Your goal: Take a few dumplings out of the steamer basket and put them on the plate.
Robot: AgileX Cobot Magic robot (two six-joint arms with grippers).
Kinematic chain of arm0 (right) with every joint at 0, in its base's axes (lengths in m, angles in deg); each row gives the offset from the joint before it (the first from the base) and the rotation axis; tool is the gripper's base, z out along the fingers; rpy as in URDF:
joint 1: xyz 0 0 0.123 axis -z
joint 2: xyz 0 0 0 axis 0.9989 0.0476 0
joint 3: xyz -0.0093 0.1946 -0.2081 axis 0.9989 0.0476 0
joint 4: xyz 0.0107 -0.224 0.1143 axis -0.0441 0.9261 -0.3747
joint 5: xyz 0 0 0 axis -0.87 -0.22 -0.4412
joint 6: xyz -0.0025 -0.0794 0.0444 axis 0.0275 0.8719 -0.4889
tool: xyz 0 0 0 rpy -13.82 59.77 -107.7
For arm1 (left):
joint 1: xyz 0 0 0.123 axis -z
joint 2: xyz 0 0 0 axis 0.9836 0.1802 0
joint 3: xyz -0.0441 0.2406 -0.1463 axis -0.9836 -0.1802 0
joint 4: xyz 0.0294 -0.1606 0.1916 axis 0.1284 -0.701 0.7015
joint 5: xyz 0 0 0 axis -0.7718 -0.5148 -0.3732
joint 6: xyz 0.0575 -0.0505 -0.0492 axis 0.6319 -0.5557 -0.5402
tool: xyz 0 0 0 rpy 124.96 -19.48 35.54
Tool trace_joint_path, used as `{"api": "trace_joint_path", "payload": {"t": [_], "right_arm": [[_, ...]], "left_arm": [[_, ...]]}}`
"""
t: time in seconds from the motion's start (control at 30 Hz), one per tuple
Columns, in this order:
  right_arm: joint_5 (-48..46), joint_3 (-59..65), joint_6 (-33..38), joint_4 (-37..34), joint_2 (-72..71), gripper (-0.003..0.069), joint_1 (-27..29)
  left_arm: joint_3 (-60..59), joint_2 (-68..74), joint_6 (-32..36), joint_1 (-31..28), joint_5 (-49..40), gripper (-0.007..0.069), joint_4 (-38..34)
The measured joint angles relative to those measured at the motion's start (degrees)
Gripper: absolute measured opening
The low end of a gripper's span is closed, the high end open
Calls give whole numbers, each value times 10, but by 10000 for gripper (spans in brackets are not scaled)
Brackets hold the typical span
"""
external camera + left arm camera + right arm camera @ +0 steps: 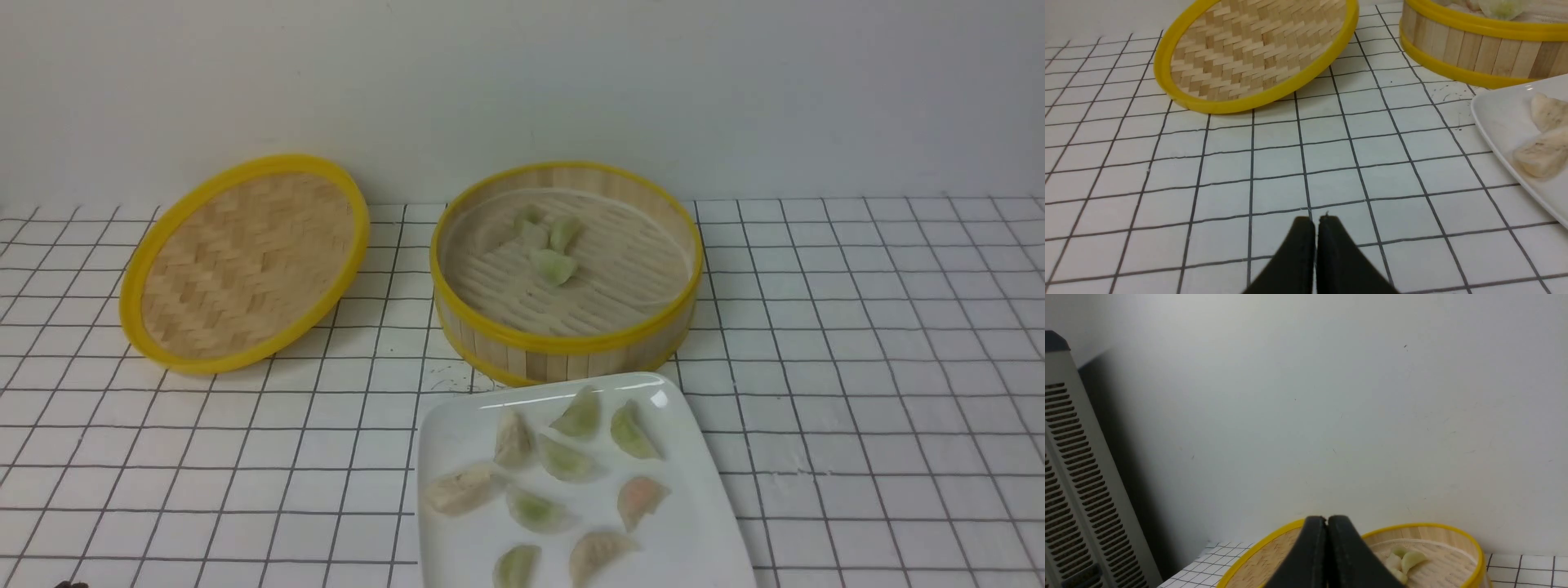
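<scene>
A few pale green dumplings lie in the steamer basket; nine more, green, beige and one pinkish, sit on the white plate just in front of the basket. Only the wrist views show the grippers: left gripper and right gripper, both pressed together, empty. The woven lid leans tilted beside the basket on the gridded table.

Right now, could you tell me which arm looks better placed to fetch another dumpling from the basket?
Probably the right: its gripper points toward the basket, while the left gripper sits low over the table.
</scene>
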Motion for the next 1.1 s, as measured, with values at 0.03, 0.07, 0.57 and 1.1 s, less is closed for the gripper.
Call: {"api": "trace_joint_path", "payload": {"t": [0.03,0.07,0.57,1.1], "right_arm": [[0,0,0,0,0,-13,0],[0,0,0,0,0,-13,0],[3,8,167,-62,0,-13,0],[-15,108,296,-130,-1,-13,204]], "left_arm": [[0,0,0,0,0,-6,0],[0,0,0,0,0,-6,0],[0,0,0,0,0,-6,0],[0,0,2,0,0,-6,0]]}}
